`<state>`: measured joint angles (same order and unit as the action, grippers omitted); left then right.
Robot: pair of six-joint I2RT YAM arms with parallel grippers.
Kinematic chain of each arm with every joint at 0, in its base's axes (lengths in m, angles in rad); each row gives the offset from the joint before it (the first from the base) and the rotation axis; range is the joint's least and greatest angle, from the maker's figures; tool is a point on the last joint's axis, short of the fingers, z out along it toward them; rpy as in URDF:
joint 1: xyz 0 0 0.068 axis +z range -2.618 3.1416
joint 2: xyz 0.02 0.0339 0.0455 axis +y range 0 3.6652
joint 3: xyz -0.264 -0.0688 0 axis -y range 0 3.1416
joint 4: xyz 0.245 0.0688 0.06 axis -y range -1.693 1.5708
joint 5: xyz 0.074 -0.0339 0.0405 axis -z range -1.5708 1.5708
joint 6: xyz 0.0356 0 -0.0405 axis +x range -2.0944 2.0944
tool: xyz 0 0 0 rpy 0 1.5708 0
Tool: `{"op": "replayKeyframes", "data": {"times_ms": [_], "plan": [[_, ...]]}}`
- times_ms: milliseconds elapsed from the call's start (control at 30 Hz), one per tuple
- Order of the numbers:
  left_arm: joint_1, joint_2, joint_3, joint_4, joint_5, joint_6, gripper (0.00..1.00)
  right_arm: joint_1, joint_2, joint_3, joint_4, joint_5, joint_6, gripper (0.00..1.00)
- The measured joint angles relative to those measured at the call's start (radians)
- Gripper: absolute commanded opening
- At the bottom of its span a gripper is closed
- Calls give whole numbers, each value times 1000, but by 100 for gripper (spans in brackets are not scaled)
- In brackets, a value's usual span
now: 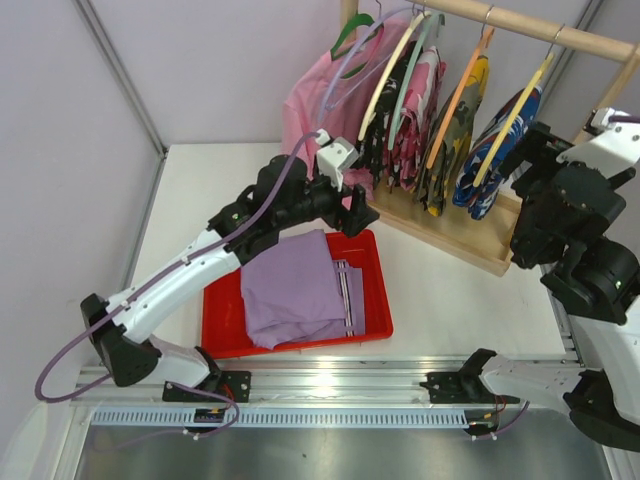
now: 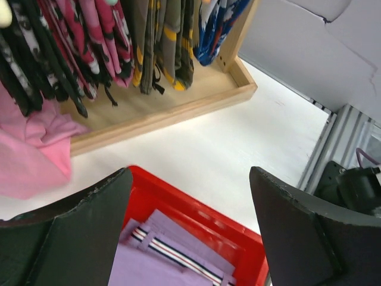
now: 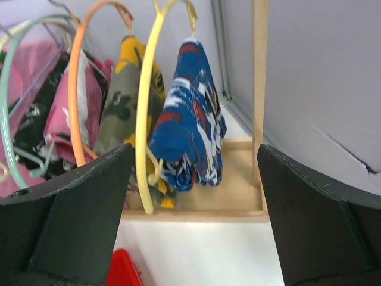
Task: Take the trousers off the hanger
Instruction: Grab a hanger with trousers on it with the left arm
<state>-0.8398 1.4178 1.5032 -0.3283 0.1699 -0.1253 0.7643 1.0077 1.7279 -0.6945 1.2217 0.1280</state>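
Note:
Pale lavender trousers [image 1: 295,290] lie folded in the red tray [image 1: 220,320]; the left wrist view shows their striped waistband [image 2: 172,253]. Black trousers with white speckles [image 1: 385,125] hang on a cream hanger [image 1: 390,70] on the rack, at the upper left of the left wrist view [image 2: 24,65]. My left gripper [image 1: 358,212] hovers open over the tray's far edge, nothing between its fingers [image 2: 190,179]. My right gripper [image 1: 535,150] stands open beside the rack's right end, facing the hung clothes [image 3: 195,155], and holds nothing.
A wooden rack [image 1: 450,235] with a rail [image 1: 540,30] holds a pink shirt [image 1: 310,110], a pink patterned garment [image 1: 420,110], a camouflage one [image 1: 450,140] and a blue-red-white one [image 1: 490,170] on a yellow hanger [image 3: 143,119]. White table [image 1: 450,310] lies between tray and rack.

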Motion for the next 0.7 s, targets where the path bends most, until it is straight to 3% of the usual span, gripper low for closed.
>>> {"op": "replayKeyframes", "data": {"times_ms": [233, 400, 500, 700], "plan": [[-1, -145, -154, 25, 2, -35, 86, -69, 158, 180, 41, -1, -98, 95], [-1, -247, -255, 34, -7, -42, 86, -290, 303, 368, -111, -149, -22, 95], [-1, -297, -317, 28, -19, -42, 87, -372, 332, 379, -179, -229, 18, 96], [-1, -362, -393, 10, -46, -41, 87, -414, 357, 377, -239, -368, 80, 96]]}}
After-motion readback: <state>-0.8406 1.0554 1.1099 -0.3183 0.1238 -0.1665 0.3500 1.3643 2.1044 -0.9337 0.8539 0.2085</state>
